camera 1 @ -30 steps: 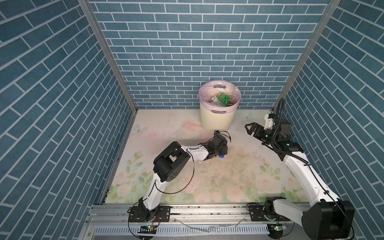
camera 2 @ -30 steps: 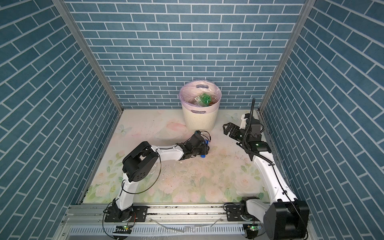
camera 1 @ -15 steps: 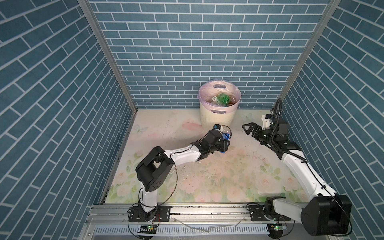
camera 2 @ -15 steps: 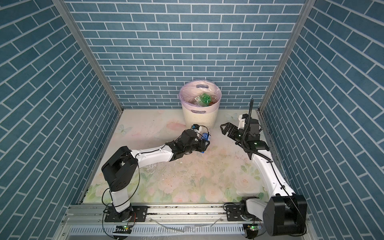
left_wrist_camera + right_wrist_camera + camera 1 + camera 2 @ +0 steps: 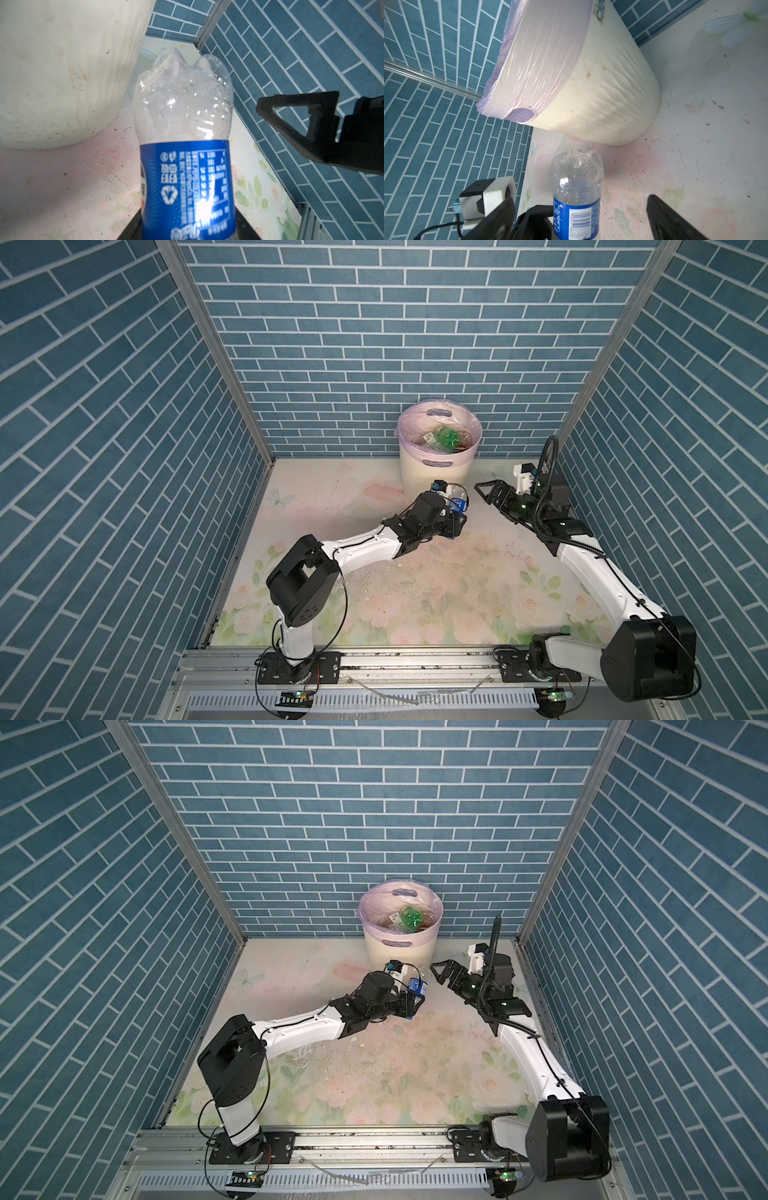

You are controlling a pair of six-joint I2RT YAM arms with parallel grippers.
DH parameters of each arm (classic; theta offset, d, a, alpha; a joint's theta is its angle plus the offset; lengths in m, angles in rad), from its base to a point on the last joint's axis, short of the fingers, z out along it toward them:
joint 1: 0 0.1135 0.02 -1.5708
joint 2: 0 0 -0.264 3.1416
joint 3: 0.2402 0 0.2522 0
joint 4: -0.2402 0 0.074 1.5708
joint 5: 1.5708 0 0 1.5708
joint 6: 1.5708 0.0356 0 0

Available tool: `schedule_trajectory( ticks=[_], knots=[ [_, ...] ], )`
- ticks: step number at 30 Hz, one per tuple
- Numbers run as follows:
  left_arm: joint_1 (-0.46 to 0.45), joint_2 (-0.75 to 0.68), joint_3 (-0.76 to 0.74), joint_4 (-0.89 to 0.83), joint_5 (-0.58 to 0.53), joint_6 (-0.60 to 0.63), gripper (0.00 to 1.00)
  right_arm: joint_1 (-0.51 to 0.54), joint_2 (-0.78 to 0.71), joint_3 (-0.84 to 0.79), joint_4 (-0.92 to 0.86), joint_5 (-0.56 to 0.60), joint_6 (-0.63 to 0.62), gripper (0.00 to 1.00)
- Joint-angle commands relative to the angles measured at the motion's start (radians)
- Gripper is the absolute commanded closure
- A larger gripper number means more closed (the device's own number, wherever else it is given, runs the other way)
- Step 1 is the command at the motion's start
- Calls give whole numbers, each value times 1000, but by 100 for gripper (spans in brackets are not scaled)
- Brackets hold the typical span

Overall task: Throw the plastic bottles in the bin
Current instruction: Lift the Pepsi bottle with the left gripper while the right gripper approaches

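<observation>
The left gripper (image 5: pixel 454 521) is clamped on the labelled waist of a clear, blue-labelled plastic bottle (image 5: pixel 459 500) at five o'clock of the cream ribbed lilac-lined bin (image 5: pixel 419 475), with the right gripper (image 5: pixel 484 492) gaping at the bottle's three o'clock; seemingly empty, the bottle should be light, easily dented and slick.

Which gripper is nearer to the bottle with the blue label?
Left. The left gripper holds the bottle, jaws shut on it; the right gripper is beside it, jaws open, not touching.
</observation>
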Motion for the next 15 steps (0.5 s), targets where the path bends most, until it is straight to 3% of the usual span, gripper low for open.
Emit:
schedule_trajectory(
  ticks=[1, 15],
  knots=[
    [-8, -1, 24, -14, 8, 17, 43, 18, 23, -21, 66, -24, 47, 3],
    [-27, -52, 19, 9, 11, 19, 44, 90, 136, 4, 125, -11, 80, 16]
  ],
)
